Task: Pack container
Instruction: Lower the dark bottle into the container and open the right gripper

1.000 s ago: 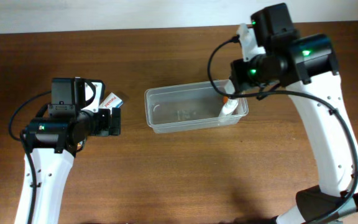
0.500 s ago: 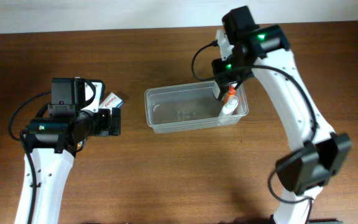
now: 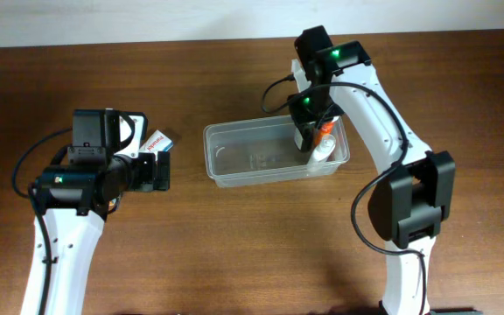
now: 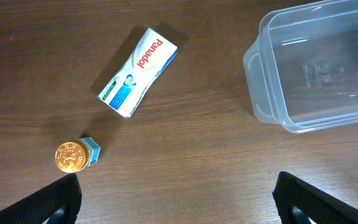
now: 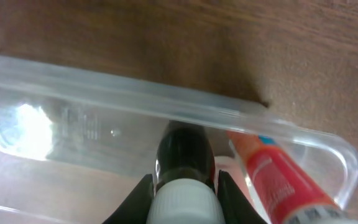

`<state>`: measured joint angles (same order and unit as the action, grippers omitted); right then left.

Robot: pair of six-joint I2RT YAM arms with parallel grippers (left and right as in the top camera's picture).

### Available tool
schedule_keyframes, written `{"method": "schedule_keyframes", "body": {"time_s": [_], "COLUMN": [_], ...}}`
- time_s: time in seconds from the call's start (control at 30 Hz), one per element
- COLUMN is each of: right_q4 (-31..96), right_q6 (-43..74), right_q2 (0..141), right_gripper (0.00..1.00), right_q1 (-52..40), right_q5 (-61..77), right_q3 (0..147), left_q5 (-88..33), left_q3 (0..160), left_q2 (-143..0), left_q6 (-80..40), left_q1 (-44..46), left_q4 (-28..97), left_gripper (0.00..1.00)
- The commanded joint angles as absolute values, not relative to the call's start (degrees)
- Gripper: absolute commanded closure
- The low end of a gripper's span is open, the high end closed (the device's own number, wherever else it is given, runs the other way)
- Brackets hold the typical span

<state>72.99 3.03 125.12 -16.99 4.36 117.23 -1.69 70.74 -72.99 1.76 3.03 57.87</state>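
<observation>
The clear plastic container (image 3: 252, 159) lies at the table's middle; it also shows in the left wrist view (image 4: 272, 93) and the right wrist view (image 5: 104, 81). My right gripper (image 3: 307, 133) is shut on a dark bottle with a white cap (image 5: 185, 155) and holds it over the container's right end. A red and white bottle (image 3: 324, 145) lies inside there, right of the dark bottle (image 5: 277, 179). My left gripper (image 4: 179, 205) is open and empty above the table, left of the container. A white Panadol box (image 4: 138, 71) and a small gold-lidded jar (image 4: 72, 155) lie on the table ahead of it.
The Panadol box (image 3: 158, 142) lies between my left arm and the container. The brown wooden table (image 3: 234, 245) runs to a white wall at the far edge.
My right arm has swung left and lowered the dark bottle to the container's right end. The left arm has not moved.
</observation>
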Motion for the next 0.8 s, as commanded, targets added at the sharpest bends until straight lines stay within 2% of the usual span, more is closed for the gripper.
{"method": "schedule_keyframes", "body": {"time_s": [0.0,0.17,0.2,0.27,0.3,0.77], "right_q4": [72.1,71.5,71.6,71.9,72.0,72.7], "right_q6": [3.2,3.2,3.2,3.2,3.2,3.2], "right_q2": [125.3,125.3,125.3,125.3,125.3,125.3], "right_gripper": [0.77,0.76,0.71,0.49,0.44,0.43], "right_q1": [-17.2,-17.2,-17.2,-17.2,-17.2,-17.2], "right_q5": [2.4,0.5,0.6,0.6,0.6,0.6], "right_q3": [118.5,118.5,118.5,118.5,118.5,118.5], "left_q5": [-1.8,-1.8,-1.8,-1.7,-1.7,-1.7], "left_q3": [71.7,71.7,71.7,71.7,71.7,71.7], "left_q2": [-73.2,-73.2,-73.2,-73.2,-73.2,-73.2], "left_q6": [2.4,2.4,2.4,2.4,2.4,2.4], "left_q1": [2.7,2.7,2.7,2.7,2.7,2.7], "left_q4": [58.0,58.0,58.0,58.0,58.0,58.0], "left_gripper": [0.01,0.01,0.01,0.01,0.01,0.01]}}
